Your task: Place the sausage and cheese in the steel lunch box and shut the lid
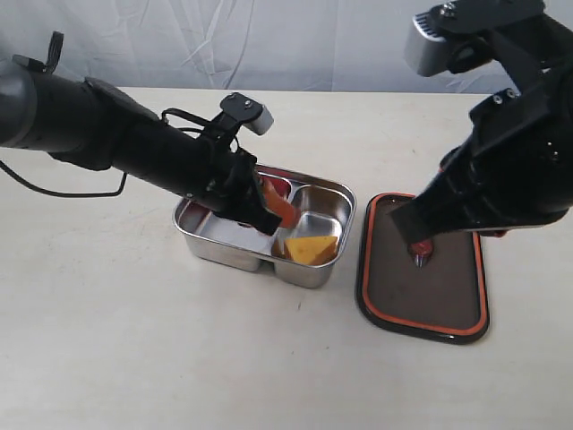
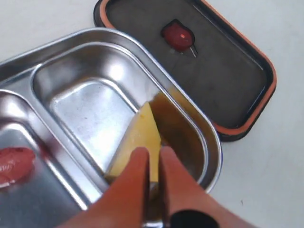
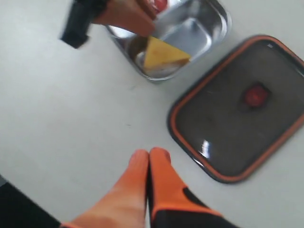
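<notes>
Left gripper (image 2: 153, 151): my two orange fingers are drawn almost together, only a thin slit between them. Nothing is clamped in that slit as far as I can tell. Tips are above the shiny rectangular steel lunch box (image 1: 224, 249), pointing down into the compartment on the lid's side.

Small yellow-orange wedge of toy cheese (image 2: 137, 135): just beyond and under my left fingertips. It rests in that compartment, leaning on the wall, with one edge partly hidden behind a finger. Whether a finger touches it, I cannot tell.

Small dark red toy sausage (image 2: 16, 164): off to one side of the left tips, across the divider, on the floor of the other compartment. Only partly seen.

Dark smoky translucent rectangular lid (image 2: 228, 80): further out past the left tips and beyond the box, flat on the pale table (image 3: 71, 104), apart from the box. Orange seal rim faces up, and the small red-orange valve (image 2: 177, 34) shows at its middle.

Right gripper (image 3: 149, 153): orange fingers pressed together, holding nothing. It hangs clear of the table, with the lid ahead of its tips.
</notes>
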Action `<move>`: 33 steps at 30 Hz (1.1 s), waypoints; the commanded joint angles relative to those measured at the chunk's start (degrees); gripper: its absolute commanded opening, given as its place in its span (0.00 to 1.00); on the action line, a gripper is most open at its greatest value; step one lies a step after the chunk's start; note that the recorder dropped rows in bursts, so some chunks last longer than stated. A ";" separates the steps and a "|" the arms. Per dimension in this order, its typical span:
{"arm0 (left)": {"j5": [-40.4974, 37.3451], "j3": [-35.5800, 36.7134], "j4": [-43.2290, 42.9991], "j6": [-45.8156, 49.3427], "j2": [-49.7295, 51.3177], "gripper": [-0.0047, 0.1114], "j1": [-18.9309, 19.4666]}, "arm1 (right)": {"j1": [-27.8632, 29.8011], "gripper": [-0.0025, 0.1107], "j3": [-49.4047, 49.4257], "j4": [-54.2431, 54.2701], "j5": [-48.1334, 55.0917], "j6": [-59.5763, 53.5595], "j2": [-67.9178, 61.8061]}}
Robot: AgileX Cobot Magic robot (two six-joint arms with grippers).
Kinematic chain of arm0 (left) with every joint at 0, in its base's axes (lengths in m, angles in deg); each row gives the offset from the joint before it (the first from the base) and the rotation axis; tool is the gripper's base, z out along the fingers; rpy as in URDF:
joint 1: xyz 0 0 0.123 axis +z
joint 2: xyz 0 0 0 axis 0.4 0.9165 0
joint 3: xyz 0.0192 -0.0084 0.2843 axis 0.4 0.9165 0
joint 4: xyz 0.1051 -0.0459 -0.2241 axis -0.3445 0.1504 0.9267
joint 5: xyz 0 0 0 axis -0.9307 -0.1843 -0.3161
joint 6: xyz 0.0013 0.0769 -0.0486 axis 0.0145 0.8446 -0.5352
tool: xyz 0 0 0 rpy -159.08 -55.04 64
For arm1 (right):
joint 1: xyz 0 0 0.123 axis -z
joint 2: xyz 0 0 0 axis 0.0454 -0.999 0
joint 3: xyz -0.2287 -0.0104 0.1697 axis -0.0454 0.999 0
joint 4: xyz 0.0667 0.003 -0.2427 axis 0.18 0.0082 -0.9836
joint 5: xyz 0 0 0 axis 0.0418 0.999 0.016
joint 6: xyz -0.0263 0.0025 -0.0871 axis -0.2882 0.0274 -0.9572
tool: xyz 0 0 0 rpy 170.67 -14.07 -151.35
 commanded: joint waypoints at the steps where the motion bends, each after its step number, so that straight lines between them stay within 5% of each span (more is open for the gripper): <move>1: 0.40 0.13 -11.53 -12.04 -3.27 0.04 0.06 | -0.04 0.01 -0.03 -13.55 6.49 10.07 0.43; 8: 9.18 6.54 -22.56 -20.47 -12.58 0.04 0.06 | -0.04 0.01 -0.03 -13.49 7.62 10.97 0.43; 14: 13.54 16.55 -23.44 -22.37 -24.90 0.04 0.06 | -0.04 0.01 -0.03 -12.25 6.83 9.31 0.43; 22: 14.94 28.30 -21.82 -24.13 -41.31 0.04 0.06 | 0.06 0.01 3.80 -28.09 8.17 20.62 -4.19; 33: 9.88 34.97 -22.93 -30.03 -61.82 0.04 0.06 | 16.57 0.01 14.24 -17.54 -9.87 19.65 -12.67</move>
